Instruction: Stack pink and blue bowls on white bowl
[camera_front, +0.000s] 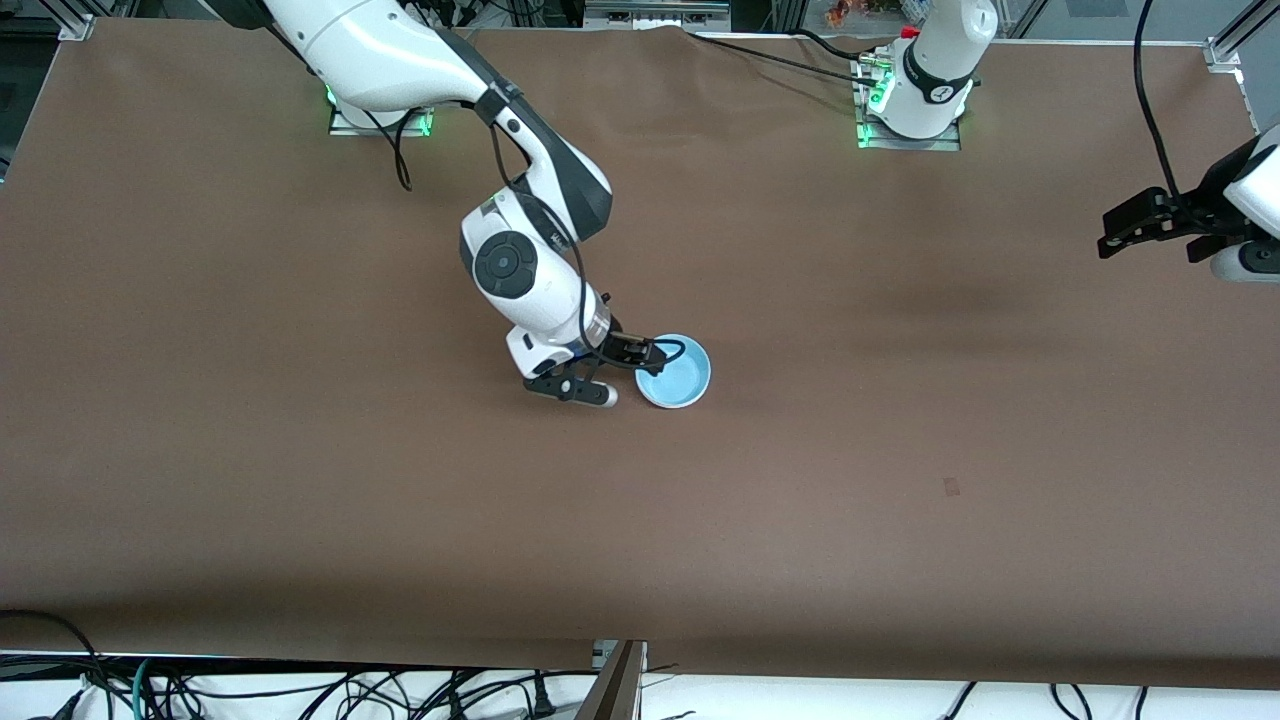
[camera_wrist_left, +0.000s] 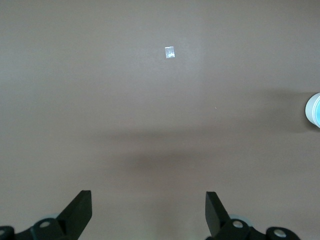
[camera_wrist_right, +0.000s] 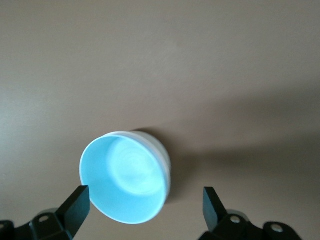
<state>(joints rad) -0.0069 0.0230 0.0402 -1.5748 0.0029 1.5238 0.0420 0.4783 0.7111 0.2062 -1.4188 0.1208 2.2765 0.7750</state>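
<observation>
A light blue bowl (camera_front: 675, 375) stands upright on the brown table near its middle. In the right wrist view this bowl (camera_wrist_right: 125, 180) has a pale off-white outer wall (camera_wrist_right: 164, 157); I cannot tell if that is a second bowl under it. No pink bowl shows. My right gripper (camera_front: 645, 352) is open and empty, just above the bowl's rim on the side toward the right arm's end; in its wrist view (camera_wrist_right: 145, 205) the bowl lies partly between the fingers. My left gripper (camera_front: 1112, 235) is open and empty, waiting over the left arm's end of the table.
A small pale tape mark (camera_front: 950, 487) lies on the table (camera_front: 300, 450), nearer the front camera than the bowl; it also shows in the left wrist view (camera_wrist_left: 169, 51). The blue bowl's edge (camera_wrist_left: 315, 111) shows at that view's border. Cables hang along the table's front edge.
</observation>
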